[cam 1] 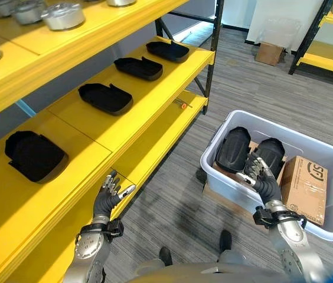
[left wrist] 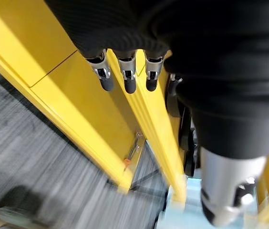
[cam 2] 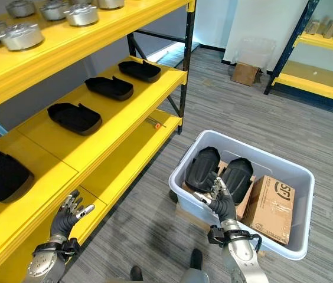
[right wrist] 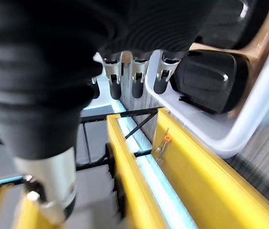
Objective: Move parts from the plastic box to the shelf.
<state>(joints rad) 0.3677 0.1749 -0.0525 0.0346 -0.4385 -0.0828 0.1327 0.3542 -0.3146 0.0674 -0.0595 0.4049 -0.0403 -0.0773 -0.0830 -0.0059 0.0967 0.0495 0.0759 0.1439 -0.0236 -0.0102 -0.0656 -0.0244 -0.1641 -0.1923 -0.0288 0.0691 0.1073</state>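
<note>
Left eye view: two black moulded parts [cam 1: 232,148] are seen lying rounded side up, side by side, inside the pale plastic box [cam 1: 326,154] on the floor, next to a cardboard carton [cam 1: 303,188] in the same box. Four similar black parts [cam 1: 104,98] are already laid in a row on the middle level of the yellow shelf [cam 1: 154,94]. The right hand [cam 1: 260,172] is held over the nearer part in the box, fingers extended and slightly spread; nothing is gripped, and contact with the part cannot be confirmed. The left hand [cam 1: 108,194] is held by the front edge of the lower shelf level, fingers straight and fanned, empty.

Handling assessment: the parts are judged to be rigid plastic shells, light for their bulk, with a smooth, slightly glossy skin that may slip under the fingertips. Breakage is thought unlikely. A hold across the width of the lying part, thumb on one side and fingers on the other, is judged the soundest. The neighbouring part is close to it and may be dragged along.
</note>
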